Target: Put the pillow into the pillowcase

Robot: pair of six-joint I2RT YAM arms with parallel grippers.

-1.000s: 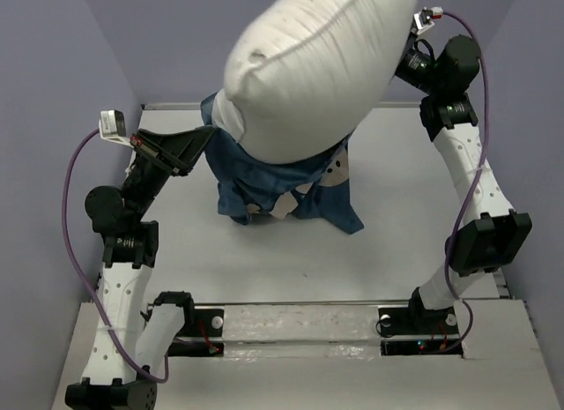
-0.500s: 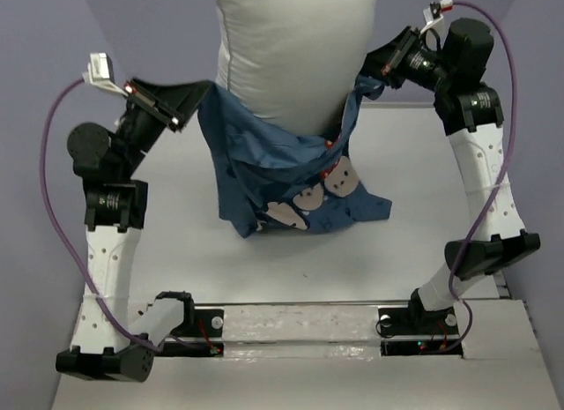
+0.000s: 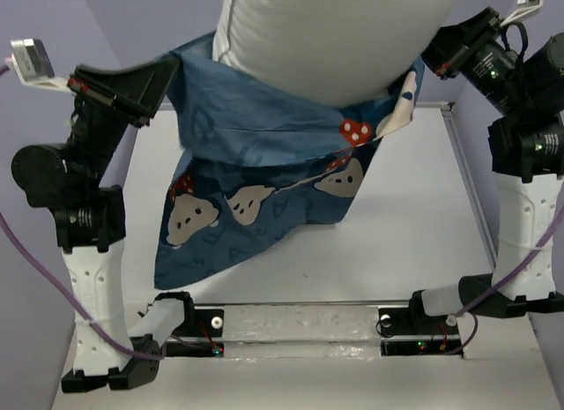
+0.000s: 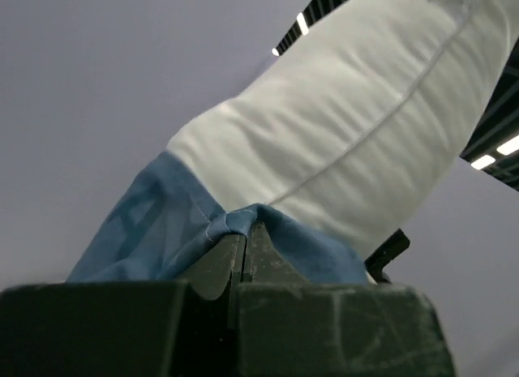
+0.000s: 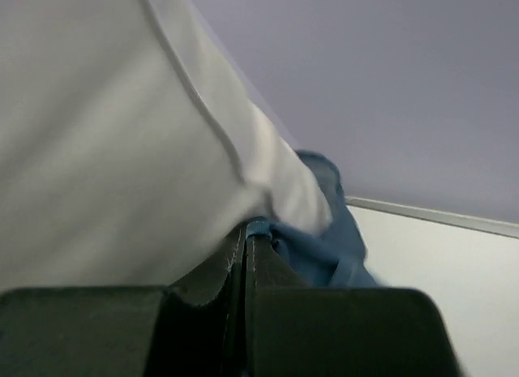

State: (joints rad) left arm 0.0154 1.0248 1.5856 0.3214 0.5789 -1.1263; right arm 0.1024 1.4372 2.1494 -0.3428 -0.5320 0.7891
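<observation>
The white pillow [image 3: 335, 35] stands upright in the air, its lower part inside the dark blue pillowcase [image 3: 256, 154], which hangs below it over the table. My left gripper [image 3: 172, 68] is shut on the pillowcase's left opening edge; the left wrist view shows the blue hem [image 4: 243, 219] pinched between the fingers, with the pillow [image 4: 357, 142] above. My right gripper [image 3: 425, 62] is shut on the right opening edge; the right wrist view shows the blue hem [image 5: 258, 229] in the jaws beside the pillow [image 5: 105, 166]. The pillow's top is out of view.
The white table [image 3: 397, 242] lies under the hanging case. Purple-grey walls [image 3: 132, 22] close in at the back and sides. The arm bases and a mounting rail [image 3: 300, 326] sit at the near edge.
Both arms have risen and spread apart, lifting the pillowcase's opening higher. The case now hangs free and the pillow sits deeper in it.
</observation>
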